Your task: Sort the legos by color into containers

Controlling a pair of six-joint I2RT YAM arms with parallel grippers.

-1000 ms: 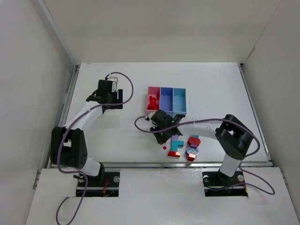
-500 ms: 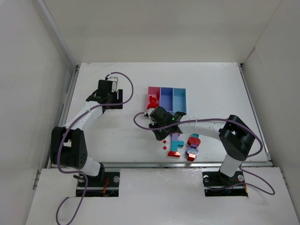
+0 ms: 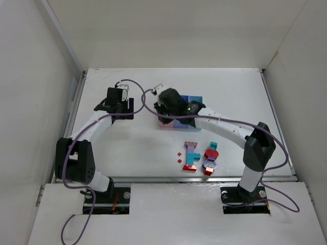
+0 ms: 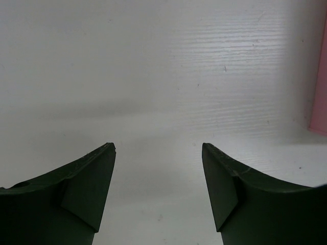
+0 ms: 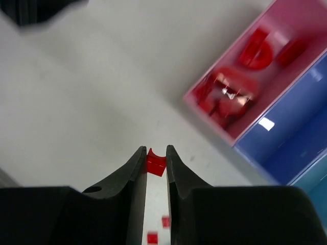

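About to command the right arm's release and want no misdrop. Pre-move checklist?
1. Grip: right gripper shut on the red brick: ok.
2. Brick above the pink bin: not ok. In the wrist view the bin lies ahead and to the right of the tips, with table beneath them.
3. Pink bin contents all red: ok.
4. Margin to the adjoining purple-blue bin at release: cannot tell.
5. Left gripper open, holding nothing, apart from the right arm: ok.
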